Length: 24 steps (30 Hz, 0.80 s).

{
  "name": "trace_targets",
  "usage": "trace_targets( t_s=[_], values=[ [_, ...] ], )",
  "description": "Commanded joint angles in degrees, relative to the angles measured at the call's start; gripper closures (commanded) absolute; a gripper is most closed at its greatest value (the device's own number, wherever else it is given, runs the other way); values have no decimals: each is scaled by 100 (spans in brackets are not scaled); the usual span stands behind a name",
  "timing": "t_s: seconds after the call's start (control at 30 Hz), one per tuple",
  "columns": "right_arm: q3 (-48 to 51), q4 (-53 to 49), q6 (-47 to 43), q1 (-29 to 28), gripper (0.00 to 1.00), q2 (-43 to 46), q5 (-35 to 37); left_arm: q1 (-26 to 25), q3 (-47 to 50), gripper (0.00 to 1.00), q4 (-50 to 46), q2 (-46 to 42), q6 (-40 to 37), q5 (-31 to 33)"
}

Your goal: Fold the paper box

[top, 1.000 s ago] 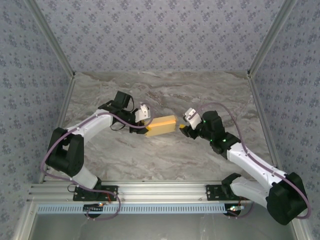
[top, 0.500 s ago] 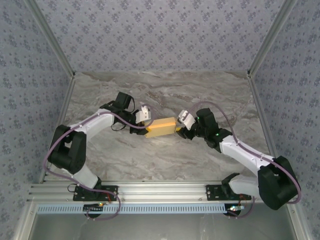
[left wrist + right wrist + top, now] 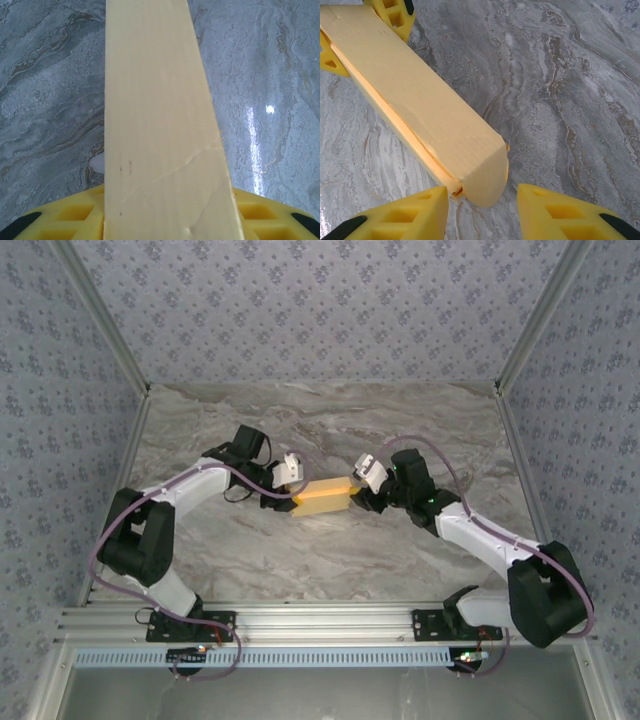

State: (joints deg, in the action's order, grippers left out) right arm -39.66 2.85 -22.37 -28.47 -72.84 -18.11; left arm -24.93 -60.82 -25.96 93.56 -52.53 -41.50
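Paper box (image 3: 322, 495) was mostly formed; side seam gaped, end probably needed tucking. Left hand (image 3: 296, 494) grasped one end; right hand (image 3: 359, 497) straddled the other, closing.

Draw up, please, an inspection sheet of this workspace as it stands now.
Surface: grey marbled table, glossy.
Job's things: paper box, yellow-orange, a long folded shape spanning between the two claws.
Clutter: nothing seen.
Claws: left claw shut on one end of the box; right claw open, its fingers either side of the other end, one with a gap.
Cables: a purple cable loops along each arm, apart from the box.
Surroundings: patterned walls on three sides; metal rail at the near edge.
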Motion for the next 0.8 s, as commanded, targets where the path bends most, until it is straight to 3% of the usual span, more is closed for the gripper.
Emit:
trace_targets(
  t_s=[0.0,0.47,0.57,0.77],
  values=[
    [-193,112,-15,25,58,-41,-88,-64,-22,55,-106,55,-186,-118],
    [-514,-155,321,2,78,-224,77,-152,-107,52,-143,207,-121,149],
    [-530,-318,488,20,78,-211,205,-155,-97,53,-38,198,-15,218],
    [-595,-926,855,75,64,-13,187,-156,-98,55,35,223,129,324]
  ],
)
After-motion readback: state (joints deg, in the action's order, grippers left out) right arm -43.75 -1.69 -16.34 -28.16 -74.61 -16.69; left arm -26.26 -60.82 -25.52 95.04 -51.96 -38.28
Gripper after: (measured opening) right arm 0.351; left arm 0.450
